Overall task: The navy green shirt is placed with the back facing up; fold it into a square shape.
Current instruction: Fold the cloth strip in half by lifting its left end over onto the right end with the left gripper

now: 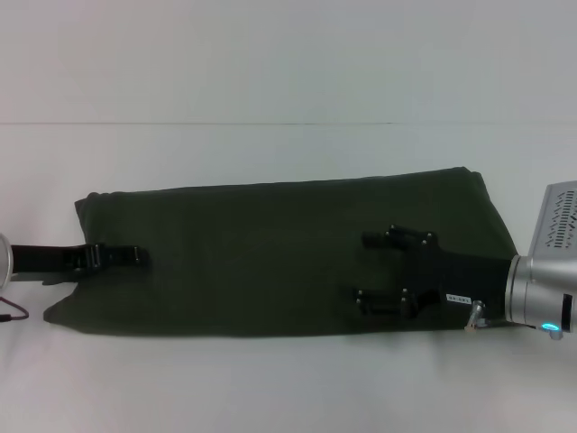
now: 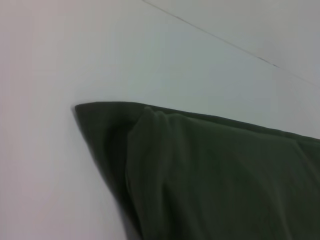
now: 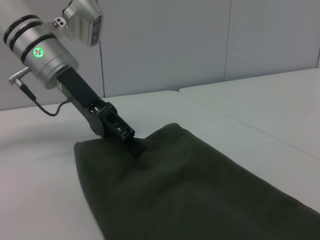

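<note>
No container is seen. The navy green shirt point(image 1: 279, 257) is spread as a long folded band across the white table point(image 1: 270, 81), plain side up. The left gripper point(image 1: 135, 255) is set at the shirt's left end, fingers at the cloth near the edge, and whether cloth is pinched cannot be told. The right gripper point(image 1: 362, 267) is held over the right half, fingers spread wide with nothing between them.
</note>
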`<state>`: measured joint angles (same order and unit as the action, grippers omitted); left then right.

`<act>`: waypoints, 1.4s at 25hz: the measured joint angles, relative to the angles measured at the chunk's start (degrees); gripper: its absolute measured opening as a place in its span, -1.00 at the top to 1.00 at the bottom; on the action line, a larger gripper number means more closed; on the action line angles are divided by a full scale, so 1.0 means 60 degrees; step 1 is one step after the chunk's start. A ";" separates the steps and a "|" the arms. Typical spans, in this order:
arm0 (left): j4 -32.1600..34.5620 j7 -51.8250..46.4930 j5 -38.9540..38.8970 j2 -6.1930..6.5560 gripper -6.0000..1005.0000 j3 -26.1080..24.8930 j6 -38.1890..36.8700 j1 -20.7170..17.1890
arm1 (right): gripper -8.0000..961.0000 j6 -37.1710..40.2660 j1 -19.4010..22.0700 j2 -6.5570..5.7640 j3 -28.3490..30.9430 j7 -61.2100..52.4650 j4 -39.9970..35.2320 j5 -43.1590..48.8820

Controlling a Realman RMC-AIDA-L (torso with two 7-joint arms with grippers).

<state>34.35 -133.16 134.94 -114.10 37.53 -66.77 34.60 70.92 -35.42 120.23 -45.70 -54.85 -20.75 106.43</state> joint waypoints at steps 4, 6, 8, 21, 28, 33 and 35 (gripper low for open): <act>-0.0052 -0.0012 0.0024 -0.0004 -0.49 -0.0027 0.0003 0.0060 | -0.88 0.0000 -0.0006 0.0000 0.0003 0.0000 -0.0001 0.0000; -0.0043 -0.0013 0.0027 -0.0007 -0.48 -0.0022 0.0044 0.0070 | -0.88 0.0000 -0.0010 -0.0001 0.0007 0.0000 0.0000 0.0000; -0.0093 -0.0018 0.0102 0.0025 -0.48 0.0088 0.0116 0.0108 | -0.88 0.0005 -0.0012 -0.0001 0.0006 0.0000 0.0002 0.0000; -0.0213 -0.0058 0.0272 0.0079 0.17 0.0248 0.0170 0.0238 | -0.88 0.0074 -0.0016 -0.0001 0.0001 0.0000 0.0039 0.0000; -0.0209 -0.0017 0.0288 0.0089 0.65 0.0264 0.0170 0.0238 | -0.88 0.0122 -0.0015 -0.0001 -0.0014 -0.0011 0.0045 0.0000; -0.0178 0.0016 0.0288 0.0175 0.79 0.0297 0.0079 0.0246 | -0.88 0.0166 -0.0011 -0.0001 -0.0029 -0.0014 0.0057 0.0004; -0.0183 0.0007 0.0288 0.0306 0.79 0.0356 0.0032 0.0221 | -0.88 0.0196 -0.0005 0.0000 -0.0030 -0.0014 0.0060 0.0008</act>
<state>33.25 -133.12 136.67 -112.26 39.66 -66.58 35.92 72.09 -35.45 120.23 -45.88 -54.93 -20.38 106.48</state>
